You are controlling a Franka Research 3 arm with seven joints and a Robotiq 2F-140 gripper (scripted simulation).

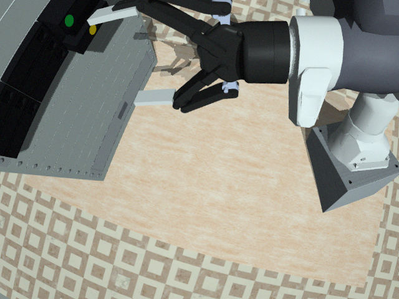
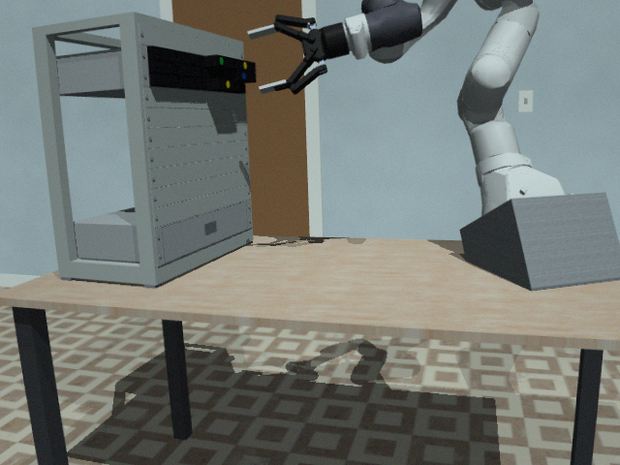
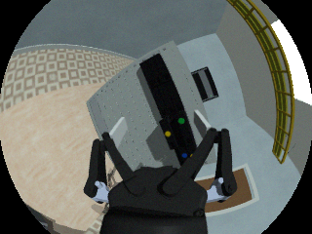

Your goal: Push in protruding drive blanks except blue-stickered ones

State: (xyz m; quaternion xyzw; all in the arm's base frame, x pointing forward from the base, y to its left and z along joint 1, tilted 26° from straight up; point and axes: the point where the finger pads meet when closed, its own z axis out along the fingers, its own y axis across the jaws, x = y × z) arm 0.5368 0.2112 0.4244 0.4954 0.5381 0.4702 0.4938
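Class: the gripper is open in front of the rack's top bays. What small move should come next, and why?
Probably ease the gripper forward and line one finger up with a protruding blank that carries a yellow dot, steering off the blue-dotted one. The gripper is open, holds nothing and hangs short of the rack, which stands loose on the table, so any push should be slow and square.

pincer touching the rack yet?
No. In the exterior view the open pincer hangs in the air in front of the rack, with a gap to the drive blanks.
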